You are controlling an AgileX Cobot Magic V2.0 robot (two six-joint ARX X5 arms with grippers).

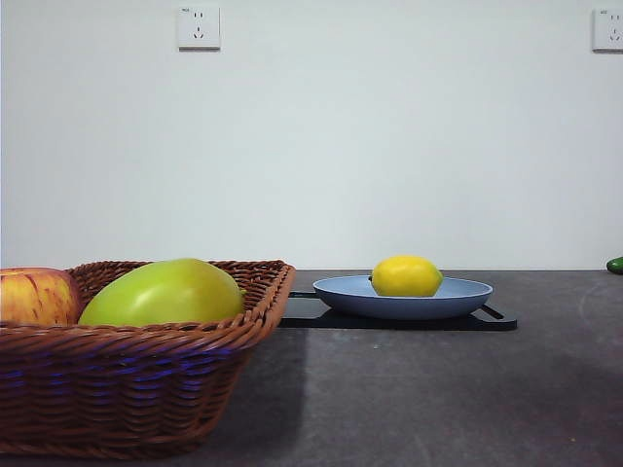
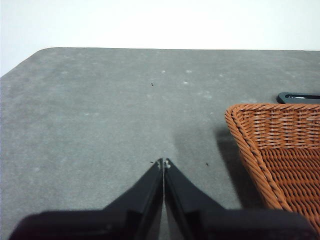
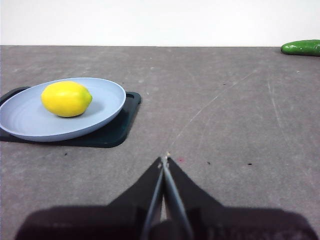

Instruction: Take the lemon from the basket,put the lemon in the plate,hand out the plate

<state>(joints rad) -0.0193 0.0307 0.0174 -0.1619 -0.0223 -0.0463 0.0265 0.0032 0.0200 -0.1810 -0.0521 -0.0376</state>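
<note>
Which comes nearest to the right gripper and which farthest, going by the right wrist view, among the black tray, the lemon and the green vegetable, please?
From the shut right gripper:
1. Black tray, under the plate, its corner closest to the jaws.
2. Lemon, lying in the plate, a little beyond that corner.
3. Green vegetable, at the table's far edge, clearly farthest.

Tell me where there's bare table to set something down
Bare table stretches between the blue plate on its black tray and the cucumber. More lies open beside the wicker basket, around the left pincer. It is crowded in the basket, filled by an apple and a yellow-green fruit, and the lemon occupies the plate.
</note>
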